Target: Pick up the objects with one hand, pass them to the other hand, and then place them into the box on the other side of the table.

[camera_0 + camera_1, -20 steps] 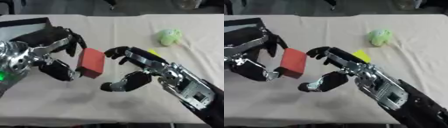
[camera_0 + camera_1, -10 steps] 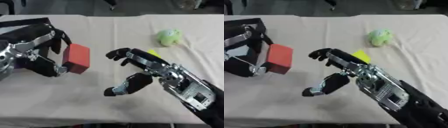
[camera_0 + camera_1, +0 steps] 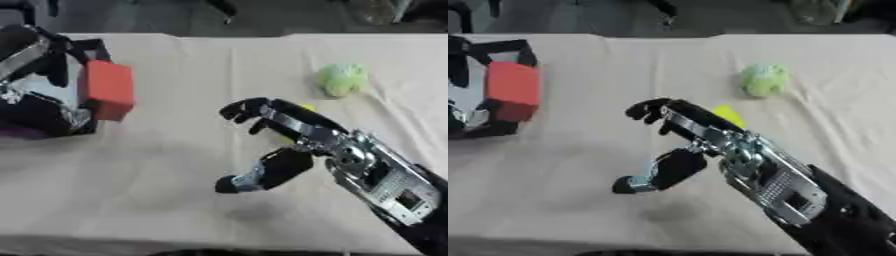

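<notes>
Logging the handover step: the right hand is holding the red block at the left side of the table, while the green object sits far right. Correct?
Not quite. The left hand holds the red block, as the left eye view shows; the right hand hangs empty at mid-table, fingers apart. The green object does sit far right.

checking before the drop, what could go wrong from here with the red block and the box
The left hand holds the red block near the edge of the black box rather than clearly inside it, so a release now might land it on the rim or the tablecloth. The right hand hangs open mid-table; reaching back for the green object could knock it away.
</notes>
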